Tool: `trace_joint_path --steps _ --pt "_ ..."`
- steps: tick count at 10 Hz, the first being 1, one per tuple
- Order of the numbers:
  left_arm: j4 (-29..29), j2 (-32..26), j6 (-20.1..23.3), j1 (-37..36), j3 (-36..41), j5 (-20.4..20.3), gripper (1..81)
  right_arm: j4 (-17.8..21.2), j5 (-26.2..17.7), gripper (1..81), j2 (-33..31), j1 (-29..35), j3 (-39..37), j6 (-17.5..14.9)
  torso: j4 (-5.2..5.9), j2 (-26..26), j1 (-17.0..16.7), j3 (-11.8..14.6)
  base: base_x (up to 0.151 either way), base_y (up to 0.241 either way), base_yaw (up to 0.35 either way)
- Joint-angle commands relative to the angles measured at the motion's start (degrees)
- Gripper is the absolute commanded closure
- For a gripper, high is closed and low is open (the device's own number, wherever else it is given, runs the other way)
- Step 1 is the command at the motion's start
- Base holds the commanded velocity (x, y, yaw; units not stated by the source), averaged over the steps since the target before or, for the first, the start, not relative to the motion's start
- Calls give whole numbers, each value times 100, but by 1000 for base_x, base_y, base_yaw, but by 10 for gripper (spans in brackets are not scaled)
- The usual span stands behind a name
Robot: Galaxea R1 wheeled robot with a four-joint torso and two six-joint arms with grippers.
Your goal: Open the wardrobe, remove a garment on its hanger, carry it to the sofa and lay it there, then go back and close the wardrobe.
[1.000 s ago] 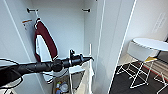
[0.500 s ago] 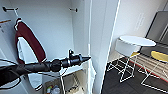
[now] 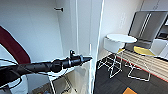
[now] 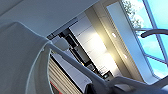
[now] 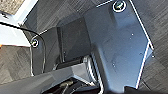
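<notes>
our head view has swung to the right since a second ago: the maroon jacket [image 3: 13, 47], then well inside the picture, now sits cut off at its left edge, and the round white tabletop [image 3: 121, 38] with its wire-legged stools [image 3: 113, 50] has drawn closer to the middle. the wardrobe [image 3: 37, 32] stands open in front of us, its white inner wall bare, a small dark hook [image 3: 59, 9] high up, and the open door [image 3: 96, 37] edge-on just right of our left arm. that arm reaches in from the left as before, and the left claw [image 3: 88, 59] ends at the door's edge; we cannot tell whether it is spread or pressed together. pale fabric [image 3: 60, 72] hangs under the arm, likely the garment, though it is too blurred to be sure. in the left wrist view a slim white hanger [image 4: 72, 62] crosses beside white cloth [image 4: 17, 57]. the right wrist view shows dark floor [image 5: 155, 22]; the right claw's state we cannot tell.
</notes>
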Motion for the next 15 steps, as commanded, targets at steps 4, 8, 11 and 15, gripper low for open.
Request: trace_joint_path --steps 4,8,11,15 --pt "268 -73 35 -980 291 -325 811 7 -238 10 30 171 34 -2 0 0 0 0 0 0 -332" --pt "268 -73 35 -988 300 -325 811 7 -238 10 30 179 34 -11 0 0 -2 0 0 0 -332" --pt "286 -90 35 -988 317 -325 811 7 -238 10 30 171 34 -2 0 0 0 0 0 0 -320" --pt "347 -99 26 -980 361 -325 811 7 -238 10 30 171 34 -2 0 0 0 0 0 0 -306"
